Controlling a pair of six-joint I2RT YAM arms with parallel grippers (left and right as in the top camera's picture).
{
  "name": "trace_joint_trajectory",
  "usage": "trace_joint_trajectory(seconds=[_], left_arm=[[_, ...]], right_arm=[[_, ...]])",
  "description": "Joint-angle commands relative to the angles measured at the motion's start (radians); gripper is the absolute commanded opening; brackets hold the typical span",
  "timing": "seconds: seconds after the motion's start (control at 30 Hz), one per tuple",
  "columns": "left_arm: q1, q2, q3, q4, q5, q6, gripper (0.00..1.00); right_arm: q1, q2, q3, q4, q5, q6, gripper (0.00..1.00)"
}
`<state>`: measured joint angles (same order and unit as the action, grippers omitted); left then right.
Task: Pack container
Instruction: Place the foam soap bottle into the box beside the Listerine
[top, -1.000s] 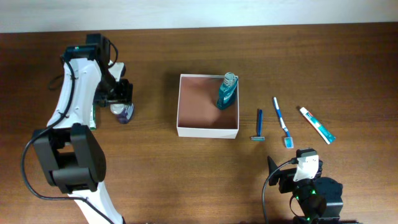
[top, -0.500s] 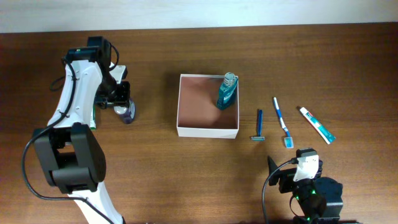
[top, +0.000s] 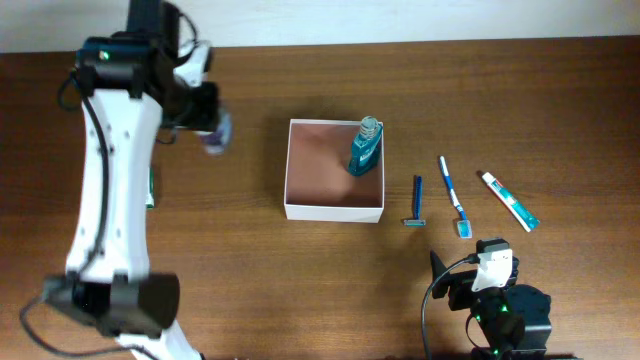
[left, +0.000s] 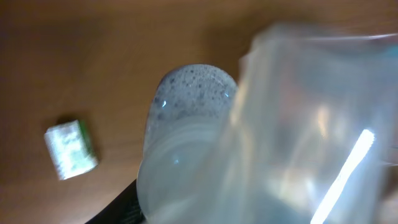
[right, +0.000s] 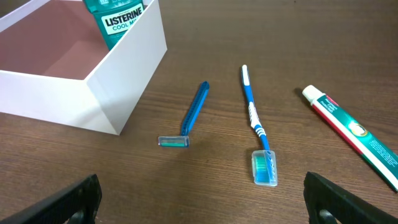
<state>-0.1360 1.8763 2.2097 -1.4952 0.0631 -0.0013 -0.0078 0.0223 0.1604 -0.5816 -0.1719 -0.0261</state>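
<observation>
The container (top: 335, 211), a square white box with a pinkish-brown inside, sits mid-table and also shows in the right wrist view (right: 127, 78). A teal mouthwash bottle (top: 364, 148) stands in its far right corner (right: 121, 22). My left gripper (top: 203, 110) is raised left of the container and is shut on a small translucent bottle (top: 215, 130), which fills the left wrist view (left: 193, 130). My right gripper (right: 205, 211) is open and empty near the front edge (top: 470, 285).
Right of the container lie a blue razor (top: 416, 202), a blue toothbrush (top: 453, 193) and a toothpaste tube (top: 510, 200). A green-and-white soap packet (left: 70, 148) lies on the table at the left, partly hidden by my left arm in the overhead view (top: 151, 187).
My left gripper has lifted the small translucent bottle off the table and carried it up and slightly right. The right arm has not moved.
</observation>
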Motion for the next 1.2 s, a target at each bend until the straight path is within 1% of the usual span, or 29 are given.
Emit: trace_joint_trajectory(seconds=[0.0, 0.13, 0.27, 0.4, 0.57, 0.77, 0.8, 0.87, 0.93, 1.03, 1.1, 1.17], left_arm=[[-0.134, -0.052, 0.024, 0.039, 0.042, -0.106, 0.13], [-0.253, -0.023, -0.008, 0.105, 0.008, -0.154, 0.13], [-0.322, 0.058, -0.031, 0.130, -0.010, -0.186, 0.13], [-0.364, 0.163, -0.037, 0.168, -0.007, -0.186, 0.13], [-0.386, 0.292, -0.037, 0.277, -0.007, -0.186, 0.12], [-0.388, 0.351, -0.037, 0.351, -0.007, -0.186, 0.13], [-0.388, 0.351, -0.037, 0.352, -0.007, -0.186, 0.31], [-0.388, 0.351, -0.036, 0.352, -0.005, -0.186, 0.52], [-0.388, 0.350, -0.035, 0.347, 0.005, -0.185, 0.67], [-0.383, 0.342, -0.012, 0.312, 0.008, -0.185, 0.79], [-0.370, 0.327, 0.024, 0.269, 0.008, -0.183, 0.84], [-0.356, 0.309, 0.069, 0.218, 0.008, -0.156, 0.85]], right_arm=[[-0.006, -0.008, -0.006, -0.001, -0.009, 0.009, 0.99], [-0.006, -0.008, -0.006, -0.001, -0.009, 0.009, 0.99], [-0.006, -0.008, -0.006, -0.001, -0.009, 0.009, 0.99], [-0.006, -0.008, -0.006, -0.001, -0.009, 0.009, 0.99], [-0.006, -0.008, -0.006, -0.001, -0.008, 0.009, 0.99], [-0.006, -0.008, -0.006, -0.001, -0.009, 0.009, 0.99], [-0.006, -0.008, -0.006, -0.001, -0.009, 0.009, 0.99], [-0.006, -0.008, -0.006, -0.001, -0.009, 0.009, 0.99], [-0.006, -0.008, -0.006, -0.001, -0.009, 0.009, 0.99], [-0.006, -0.008, -0.006, -0.001, -0.009, 0.009, 0.99], [-0.006, -0.008, -0.006, -0.001, -0.009, 0.009, 0.99], [-0.006, -0.008, -0.006, -0.001, -0.009, 0.009, 0.99]])
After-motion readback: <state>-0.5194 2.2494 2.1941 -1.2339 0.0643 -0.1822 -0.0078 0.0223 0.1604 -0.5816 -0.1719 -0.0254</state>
